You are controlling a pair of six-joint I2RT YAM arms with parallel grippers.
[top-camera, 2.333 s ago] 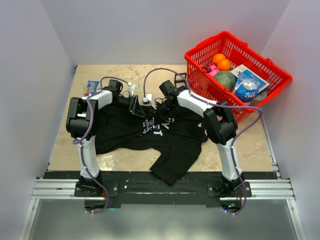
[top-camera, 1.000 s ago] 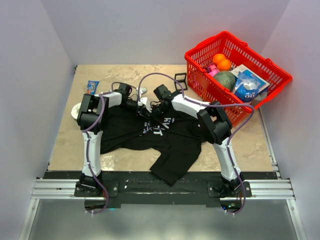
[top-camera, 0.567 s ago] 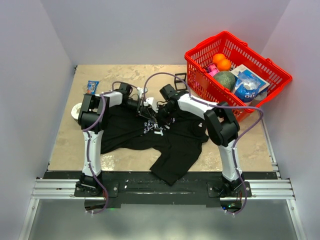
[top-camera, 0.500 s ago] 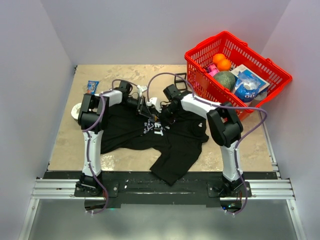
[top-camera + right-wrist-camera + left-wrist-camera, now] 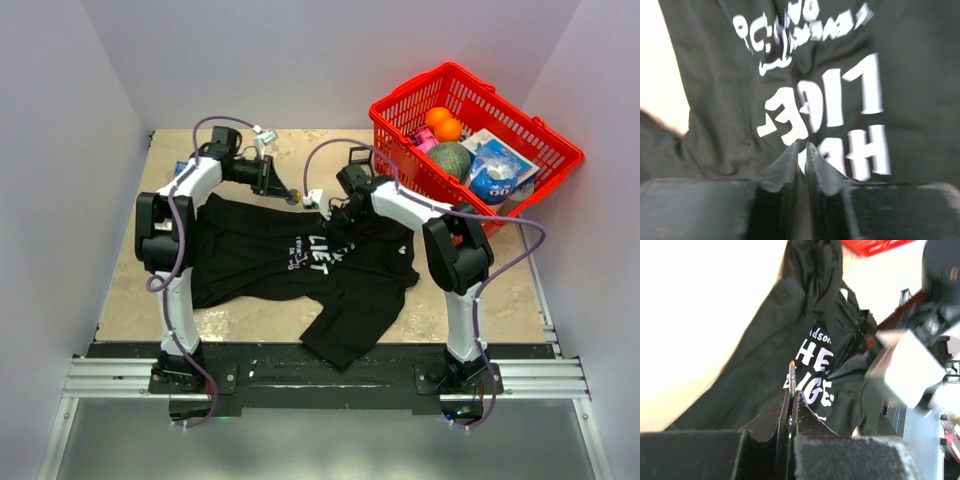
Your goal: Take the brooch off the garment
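Left gripper [image 5: 790,390] pinches the brooch [image 5: 792,374] above the shirt [image 5: 270,255]; right gripper [image 5: 801,150] jaws nearly together, holding nothing.

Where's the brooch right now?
Edge-on in the left tool, the brooch sits lifted off the garment, near the table's far edge.

White lettering on the garment [image 5: 920,75] under my right wrist camera reads upside down; I make out "LICE". My left wrist view shows "HE" and "dson" there. Smaller lines too blurred.
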